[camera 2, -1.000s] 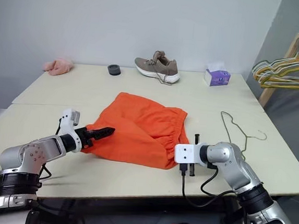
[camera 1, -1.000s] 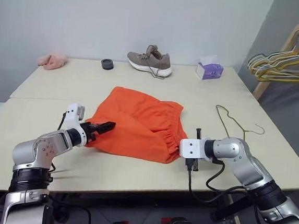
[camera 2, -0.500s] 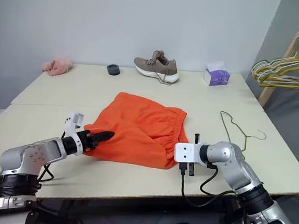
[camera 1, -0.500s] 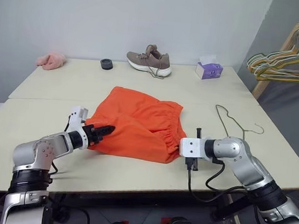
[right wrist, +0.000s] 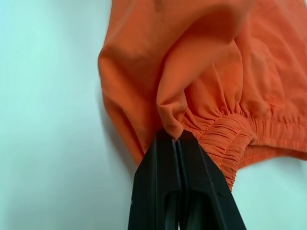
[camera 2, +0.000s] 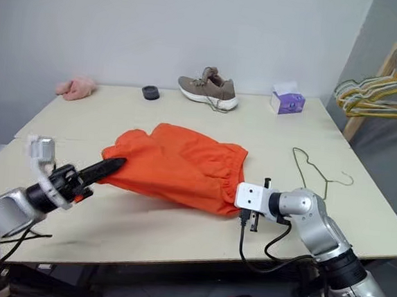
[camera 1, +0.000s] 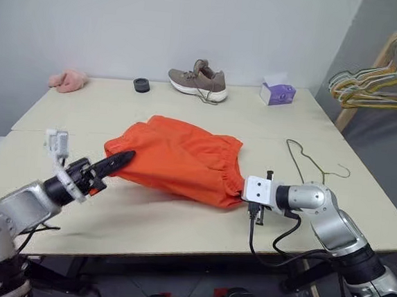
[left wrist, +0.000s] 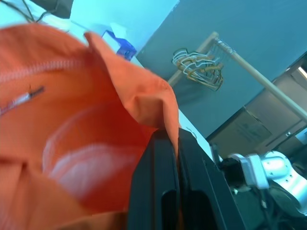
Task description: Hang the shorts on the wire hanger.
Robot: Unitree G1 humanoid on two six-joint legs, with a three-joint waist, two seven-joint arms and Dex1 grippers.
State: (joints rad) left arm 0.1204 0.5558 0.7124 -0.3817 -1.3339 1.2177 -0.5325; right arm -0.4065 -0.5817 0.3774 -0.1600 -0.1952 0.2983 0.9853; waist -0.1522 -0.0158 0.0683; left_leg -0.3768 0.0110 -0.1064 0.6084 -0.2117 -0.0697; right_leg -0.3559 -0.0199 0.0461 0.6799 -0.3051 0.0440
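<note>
Left gripper [camera 1: 122, 158]: fingers pressed together on a corner of the shorts [camera 1: 184, 158], holding that edge raised off the table [camera 1: 178, 216]; the pinch shows in the left wrist view, cloth folded over the fingertips [left wrist: 165, 143].
Right gripper [camera 2: 237, 206]: fingers closed flat on a fold of cloth beside the gathered waistband; seen close in the right wrist view, fingers [right wrist: 168, 158] together with fabric caught between the tips.
Shorts: bright orange, spread across the middle of the table, stretched between the two grippers, the waistband end toward the right arm.
Hanger [camera 1: 307, 160]: thin dark wire, lying flat on the table just beyond the right arm, apart from the shorts.
Tissue box [camera 1: 278, 93]: purple, a white tissue standing out of its top; far right of the table.
Shoe [camera 1: 199, 80]: grey-brown, far edge, centre.
Black ring [camera 1: 142, 84]: left of the shoe.
Pink cloth [camera 1: 69, 79]: far left corner.
Table: pale, two joined tops.
Room: plain light wall behind; a wooden rack [camera 1: 376, 70] at right carrying pastel hangers [camera 1: 371, 86].
</note>
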